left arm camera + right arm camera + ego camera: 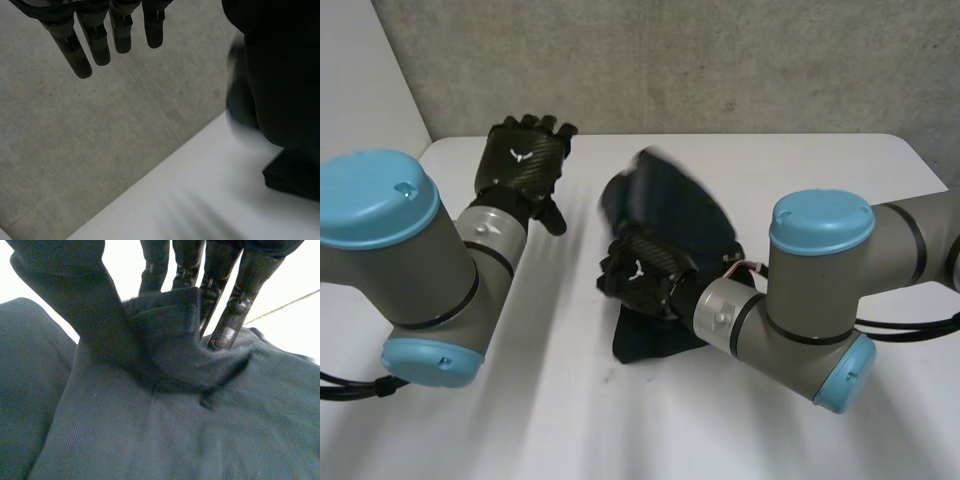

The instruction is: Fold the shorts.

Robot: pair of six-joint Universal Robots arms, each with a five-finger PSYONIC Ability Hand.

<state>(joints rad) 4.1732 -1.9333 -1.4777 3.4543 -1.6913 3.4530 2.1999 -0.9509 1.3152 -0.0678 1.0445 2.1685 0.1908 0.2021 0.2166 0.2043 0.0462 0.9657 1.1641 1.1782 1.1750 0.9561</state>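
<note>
Mid-fold, I judged: my right hand [642,272] pinched a raised fold of the dark shorts [680,215] at the middle of the desk [820,170], my left hand [523,155] hung spread and empty beside them, and next that fold needed carrying across.

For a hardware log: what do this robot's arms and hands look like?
The left arm and right arm are thick grey tubes with round light-blue caps at the joints. The left hand and right hand are black, woven-textured, each with a small white mark on its back.
</note>
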